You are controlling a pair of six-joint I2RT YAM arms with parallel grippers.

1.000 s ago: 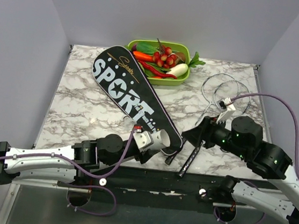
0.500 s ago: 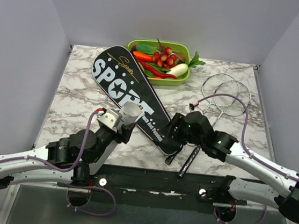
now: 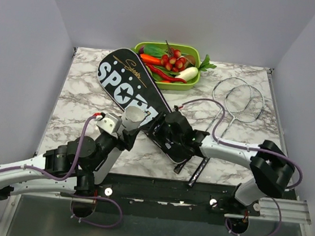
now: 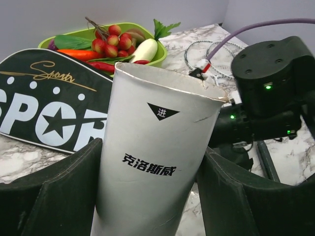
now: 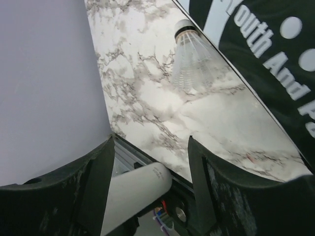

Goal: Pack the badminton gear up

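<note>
My left gripper [image 3: 129, 127] is shut on a grey cardboard tube [image 3: 136, 117] and holds it upright in front of the black "SPORT" bag [image 3: 128, 86]; the left wrist view shows the tube [image 4: 152, 142] between both fingers. My right gripper [image 3: 161, 128] hovers open over the bag's narrow end. In the right wrist view it [image 5: 150, 147] is open and empty, with the white shuttlecock [image 5: 193, 59] on the table ahead, beside the bag's edge [image 5: 266, 44]. The shuttlecock is hidden in the top view. Two silver rackets [image 3: 239, 99] lie at the right, black handles [image 3: 200, 168] toward the near edge.
A green tray of toy vegetables [image 3: 191, 81] stands at the back, touching the bag's wide end. Purple cables loop off both arms. The table's near edge has a black rail [image 3: 155, 186]. The white cylinder [image 5: 135, 191] seen by that edge is the tube in my left gripper.
My right arm swung left from beside the rackets to over the bag's narrow end. My left arm lifted the tube from a tilted hold in the air to upright and further left.
</note>
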